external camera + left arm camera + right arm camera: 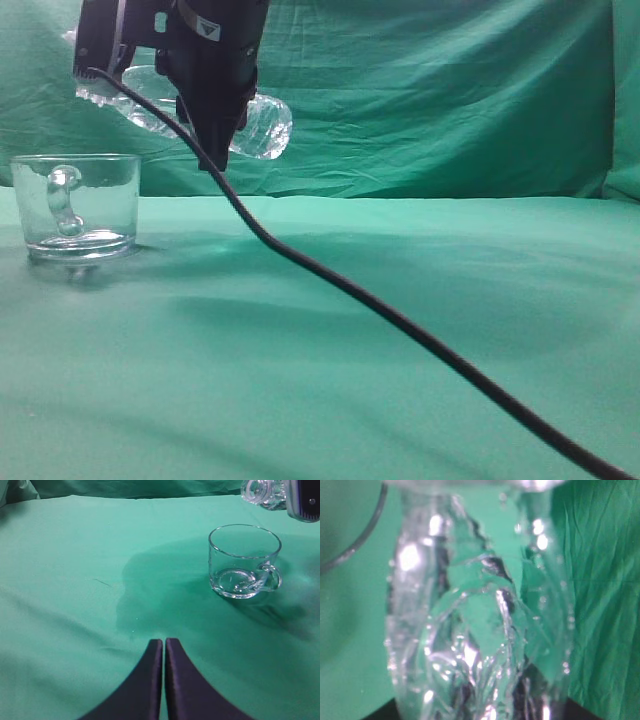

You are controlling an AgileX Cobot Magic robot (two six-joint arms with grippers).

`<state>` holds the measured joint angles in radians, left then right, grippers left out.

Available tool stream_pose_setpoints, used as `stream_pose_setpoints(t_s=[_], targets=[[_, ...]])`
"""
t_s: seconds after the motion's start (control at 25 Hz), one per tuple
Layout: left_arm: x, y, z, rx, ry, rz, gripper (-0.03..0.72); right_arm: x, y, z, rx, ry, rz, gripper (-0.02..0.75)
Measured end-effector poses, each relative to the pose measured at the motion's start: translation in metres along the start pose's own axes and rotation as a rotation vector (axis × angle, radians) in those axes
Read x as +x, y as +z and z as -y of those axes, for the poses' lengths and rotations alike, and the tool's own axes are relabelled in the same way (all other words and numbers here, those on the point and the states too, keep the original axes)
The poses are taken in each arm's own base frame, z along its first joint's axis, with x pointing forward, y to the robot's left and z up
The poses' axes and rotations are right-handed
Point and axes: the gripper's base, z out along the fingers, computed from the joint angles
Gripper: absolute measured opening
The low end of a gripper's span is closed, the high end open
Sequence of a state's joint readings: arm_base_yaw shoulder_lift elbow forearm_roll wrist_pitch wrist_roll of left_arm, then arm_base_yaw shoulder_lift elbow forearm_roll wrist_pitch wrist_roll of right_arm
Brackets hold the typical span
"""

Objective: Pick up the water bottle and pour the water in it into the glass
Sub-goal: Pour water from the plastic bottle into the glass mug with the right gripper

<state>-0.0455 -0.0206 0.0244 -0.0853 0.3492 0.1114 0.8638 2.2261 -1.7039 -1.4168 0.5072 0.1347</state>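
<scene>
The right gripper (212,150) is clamped around the water bottle (262,125), held nearly flat, above and beside the glass (78,205). Thin crinkly plastic probably squishes, so mid-body grip seems right. The left gripper (164,645) is closed, holding nothing.

Staged lab set-up — green cloth (400,330) covering table, backdrop.

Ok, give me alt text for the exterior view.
The right claw holds the water bottle tipped nearly sideways above the glass, which stands on green cloth. A black cable trails across the foreground.
</scene>
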Motion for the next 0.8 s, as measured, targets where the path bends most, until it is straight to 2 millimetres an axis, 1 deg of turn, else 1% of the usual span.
stream_pose_setpoints(t_s=[0.4,0.8], targets=[[0.0,0.0,0.0,0.0,0.0,0.0,0.0,0.0001,-0.0002,0.0056,0.062,-0.125,-0.005,0.254],[0.0,0.0,0.0,0.0,0.0,0.0,0.0,0.0006,-0.0002,0.0062,0.067,-0.142,-0.012,0.254]])
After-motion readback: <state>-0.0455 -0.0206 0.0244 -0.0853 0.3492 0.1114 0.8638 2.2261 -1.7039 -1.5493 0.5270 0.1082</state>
